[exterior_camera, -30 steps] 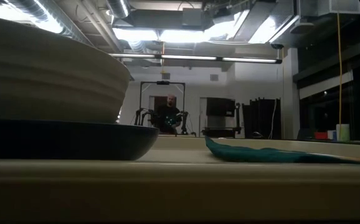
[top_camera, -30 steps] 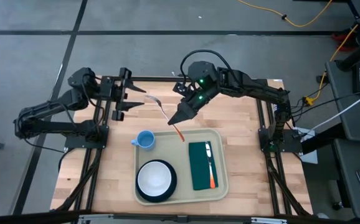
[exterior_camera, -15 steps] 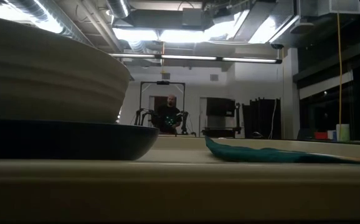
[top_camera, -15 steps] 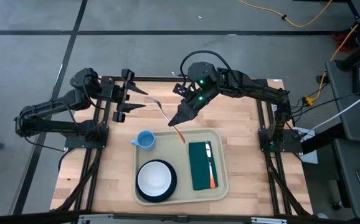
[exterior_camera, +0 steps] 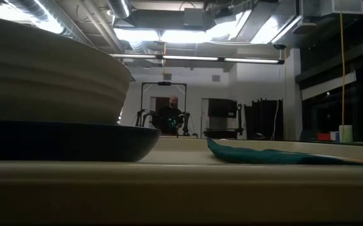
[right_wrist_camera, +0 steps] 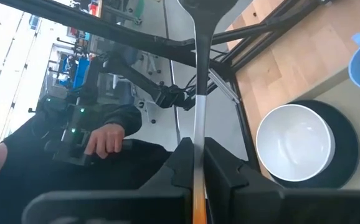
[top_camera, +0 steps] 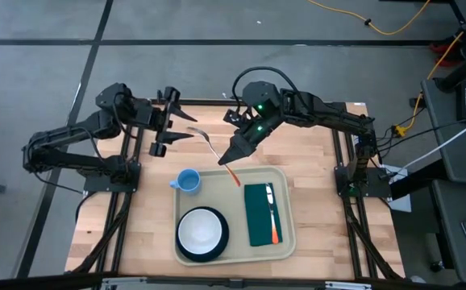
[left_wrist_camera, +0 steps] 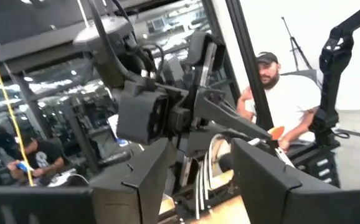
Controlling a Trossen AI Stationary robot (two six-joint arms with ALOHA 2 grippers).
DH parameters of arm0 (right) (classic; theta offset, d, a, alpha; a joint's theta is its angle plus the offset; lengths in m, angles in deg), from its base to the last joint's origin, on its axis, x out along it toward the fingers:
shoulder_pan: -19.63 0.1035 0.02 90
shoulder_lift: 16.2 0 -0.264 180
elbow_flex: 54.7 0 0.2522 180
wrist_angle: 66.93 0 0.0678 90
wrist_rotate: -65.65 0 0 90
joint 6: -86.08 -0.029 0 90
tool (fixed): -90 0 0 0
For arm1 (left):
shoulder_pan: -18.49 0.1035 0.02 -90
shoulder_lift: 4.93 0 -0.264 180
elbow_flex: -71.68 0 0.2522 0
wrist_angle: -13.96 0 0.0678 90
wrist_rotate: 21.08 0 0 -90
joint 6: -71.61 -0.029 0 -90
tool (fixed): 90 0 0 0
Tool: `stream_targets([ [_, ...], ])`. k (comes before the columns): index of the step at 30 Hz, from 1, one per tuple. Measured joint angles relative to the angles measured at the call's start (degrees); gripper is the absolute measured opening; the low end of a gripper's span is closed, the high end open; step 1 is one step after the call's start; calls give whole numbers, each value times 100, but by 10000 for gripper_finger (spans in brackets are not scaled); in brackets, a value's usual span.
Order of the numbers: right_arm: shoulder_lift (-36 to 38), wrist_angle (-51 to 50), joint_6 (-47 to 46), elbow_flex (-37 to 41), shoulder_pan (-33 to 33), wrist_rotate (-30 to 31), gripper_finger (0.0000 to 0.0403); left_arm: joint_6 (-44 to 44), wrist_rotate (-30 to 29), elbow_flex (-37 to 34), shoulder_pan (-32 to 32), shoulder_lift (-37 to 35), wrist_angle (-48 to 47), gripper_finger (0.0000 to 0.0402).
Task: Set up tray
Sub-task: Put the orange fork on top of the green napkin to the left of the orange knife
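One wooden table (top_camera: pixel 144 217); open workshop

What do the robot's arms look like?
Both arms are black and jointed, like bendy metal bones. The right arm has a looping black cable and little green lights near its wrist. Each ends in a gripper with two dark, pointy fingers: the left gripper and the right gripper.

Fork (right_wrist_camera: pixel 196 93) head cut off above
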State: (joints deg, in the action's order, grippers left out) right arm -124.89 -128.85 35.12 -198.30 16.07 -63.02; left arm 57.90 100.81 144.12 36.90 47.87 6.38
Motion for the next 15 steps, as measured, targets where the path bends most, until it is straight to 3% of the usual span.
stream_targets([
  [6,0,8,7,0,74,2,19,59,320,19,-2,148,-89,136],
  [15,0,19,14,0,115,4,19,44,326,19,0,112,-111,92],
])
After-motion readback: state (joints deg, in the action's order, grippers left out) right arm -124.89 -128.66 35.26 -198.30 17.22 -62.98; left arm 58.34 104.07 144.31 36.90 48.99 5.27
